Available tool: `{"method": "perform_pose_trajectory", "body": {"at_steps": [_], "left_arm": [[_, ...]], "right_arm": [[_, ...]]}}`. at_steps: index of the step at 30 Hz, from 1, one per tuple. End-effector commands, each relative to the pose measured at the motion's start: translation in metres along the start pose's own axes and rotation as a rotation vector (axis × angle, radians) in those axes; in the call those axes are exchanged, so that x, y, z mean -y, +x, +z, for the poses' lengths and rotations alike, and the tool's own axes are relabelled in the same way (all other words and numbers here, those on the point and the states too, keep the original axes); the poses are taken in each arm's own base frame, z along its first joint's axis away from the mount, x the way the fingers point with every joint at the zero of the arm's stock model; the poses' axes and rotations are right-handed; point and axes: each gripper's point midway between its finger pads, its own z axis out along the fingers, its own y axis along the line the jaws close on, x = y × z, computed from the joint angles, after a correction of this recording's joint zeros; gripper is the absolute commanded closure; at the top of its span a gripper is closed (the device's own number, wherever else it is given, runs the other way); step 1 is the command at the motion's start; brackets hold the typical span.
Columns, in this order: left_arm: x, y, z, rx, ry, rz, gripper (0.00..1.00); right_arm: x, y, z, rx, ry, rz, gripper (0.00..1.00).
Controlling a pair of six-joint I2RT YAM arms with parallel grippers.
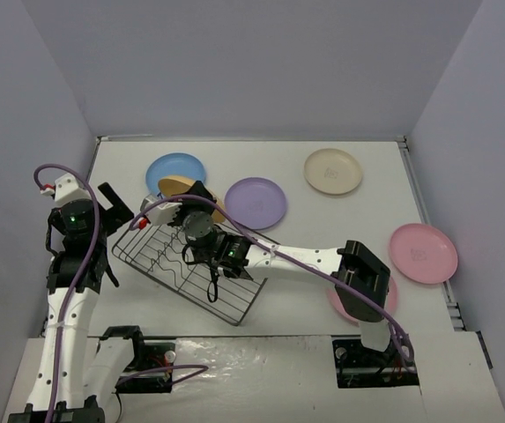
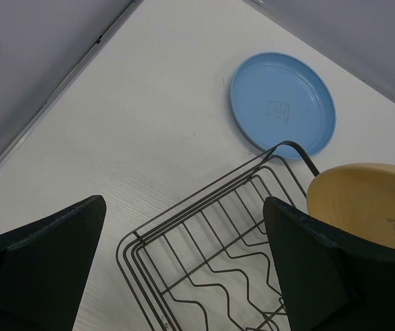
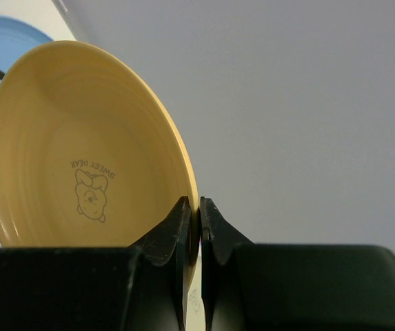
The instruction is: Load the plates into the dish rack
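Observation:
My right gripper (image 1: pixel 197 196) is shut on the rim of the yellow-orange plate (image 1: pixel 175 186), holding it on edge over the far end of the dark wire dish rack (image 1: pixel 190 269). In the right wrist view the jaws (image 3: pixel 198 214) pinch the plate's rim (image 3: pixel 80 145). My left gripper (image 1: pixel 115 210) is open and empty above the rack's left corner (image 2: pixel 204 262), and the yellow-orange plate (image 2: pixel 369 200) shows at the right of that view. The blue plate (image 1: pixel 174 172), purple plate (image 1: pixel 256 203), cream plate (image 1: pixel 332 170) and pink plate (image 1: pixel 422 252) lie flat on the table.
A second pink plate (image 1: pixel 387 298) lies partly hidden under my right arm near its base. The rack sits at an angle on the table's left half. Grey walls close in the table on the left, far and right sides.

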Motion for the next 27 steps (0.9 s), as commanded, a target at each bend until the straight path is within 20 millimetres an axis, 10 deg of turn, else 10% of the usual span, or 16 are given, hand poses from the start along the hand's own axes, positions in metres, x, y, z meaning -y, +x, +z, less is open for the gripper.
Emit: {"method": "perform_pose_trajectory", "body": {"at_steps": [1,15,27], "left_arm": [[0.003,-0.026,-0.006,0.078,0.002,-0.032,0.03],[0.002,-0.026,-0.006,0.079,-0.005,-0.03,0.03],[0.0,-0.026,-0.007,0.082,-0.013,-0.029,0.03]], "right_arm": [[0.039,-0.019,0.006,0.04,0.098,0.137,1.0],[0.021,-0.009,0.015,-0.003,0.11,0.081,1.0],[0.055,-0.02,0.011,-0.002,0.191,0.09,1.0]]}}
